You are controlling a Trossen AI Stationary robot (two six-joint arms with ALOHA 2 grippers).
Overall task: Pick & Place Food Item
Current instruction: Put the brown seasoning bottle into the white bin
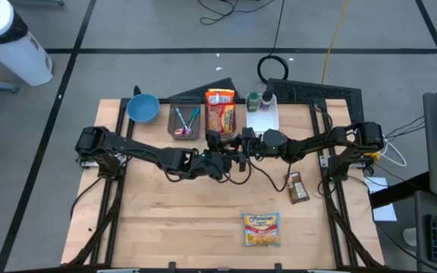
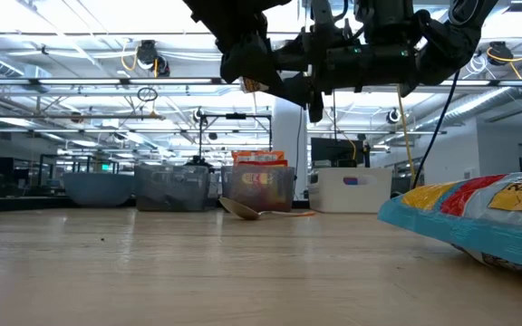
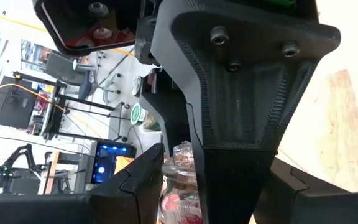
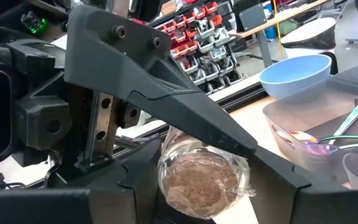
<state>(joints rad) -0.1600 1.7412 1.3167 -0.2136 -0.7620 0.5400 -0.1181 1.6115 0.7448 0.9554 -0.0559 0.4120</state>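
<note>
Okay, both arms meet over the middle of the worktop (image 1: 158,220), just toward 12 o'clock of centre, well clear of the surface in the low view.

Left gripper (image 1: 220,158) comes in from 9 o'clock. Its jaws sit partway open, clamped on the wrapped food item (image 4: 197,180), a round brown piece in clear plastic. The left wrist view shows the same item (image 3: 180,180) pinched between dark fingers.

Right gripper (image 1: 237,144) comes in from 3 o'clock, nose to nose with the left one. Its jaws bracket the same item at about half width. I can't tell whether they actually press on it.

So the task item is airborne between the two grippers, hidden under them in the high view.

Rest of the worktop:
- noodle packet (image 1: 261,228) lies flat at 6 o'clock, near the edge
- brown snack bar (image 1: 297,186) lies at 4 o'clock, well apart from the grippers
- along the 12 o'clock edge, from 11 to 1: blue bowl (image 1: 143,108), clear bin with utensils (image 1: 186,120), clear bin with an orange packet (image 1: 221,112), white tray (image 1: 268,117)
- green-capped bottle (image 1: 253,98) stands at the white tray's 9 o'clock side

The low view also shows a spoon (image 2: 241,210) on the worktop in front of the bins.
</note>
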